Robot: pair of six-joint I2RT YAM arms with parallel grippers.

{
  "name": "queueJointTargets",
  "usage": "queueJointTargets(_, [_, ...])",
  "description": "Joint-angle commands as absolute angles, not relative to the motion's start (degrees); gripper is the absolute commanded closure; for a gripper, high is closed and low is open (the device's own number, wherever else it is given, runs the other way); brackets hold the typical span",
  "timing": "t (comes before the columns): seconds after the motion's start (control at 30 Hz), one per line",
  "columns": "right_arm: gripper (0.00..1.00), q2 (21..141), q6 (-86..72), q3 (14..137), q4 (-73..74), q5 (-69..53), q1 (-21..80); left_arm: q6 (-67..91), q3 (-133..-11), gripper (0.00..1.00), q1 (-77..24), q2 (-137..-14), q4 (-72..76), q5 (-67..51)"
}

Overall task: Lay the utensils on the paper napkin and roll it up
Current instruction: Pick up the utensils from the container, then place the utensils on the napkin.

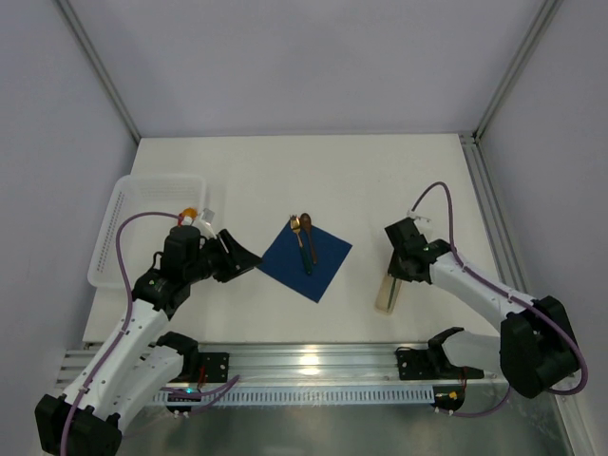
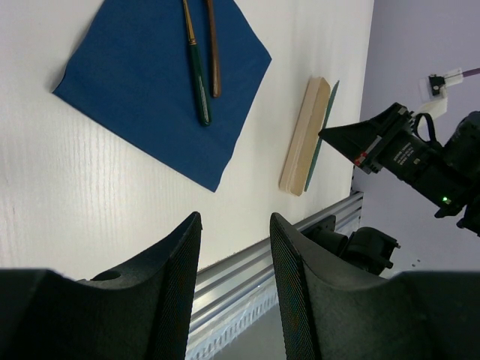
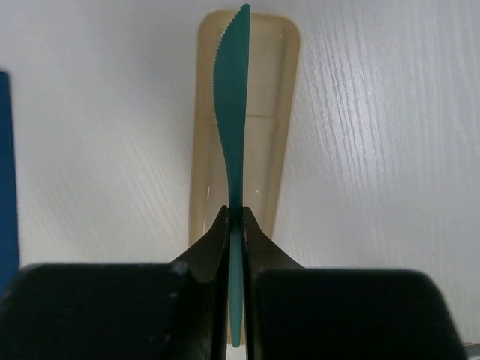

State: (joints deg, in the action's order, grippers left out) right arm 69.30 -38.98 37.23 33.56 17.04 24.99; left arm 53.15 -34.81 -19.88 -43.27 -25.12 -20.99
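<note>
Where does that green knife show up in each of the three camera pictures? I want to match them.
Right wrist: the green knife is in the centre, blade pointing up, pinched in the right gripper.
Left wrist: upper right, a thin edge-on strip along the beige bar's right side.
Top external: a thin green line along the beige bar; look at the right gripper's tip.
Shared landmark: the beige bar under the knife.
</note>
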Motion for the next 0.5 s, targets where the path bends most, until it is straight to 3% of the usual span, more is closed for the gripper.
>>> queueJointTargets(0.0, [0.96,65.13,-36.30,42.53,35.77,17.41,24.87,52.82,-36.39,0.56,-20.04,-43.07,-23.99,-21.18])
queueJointTargets(0.17, [0.97,64.85,-31.66,47.63,32.18,11.17,27.33,52.56,-36.39,0.56,-20.04,-41.75,-25.13,-18.64])
queueJointTargets(0.47, [0.96,86.99,-26.37,70.21,29.97,10.64,40.86,52.38,-36.39,0.56,-20.04,-40.96,-26.63,-17.67])
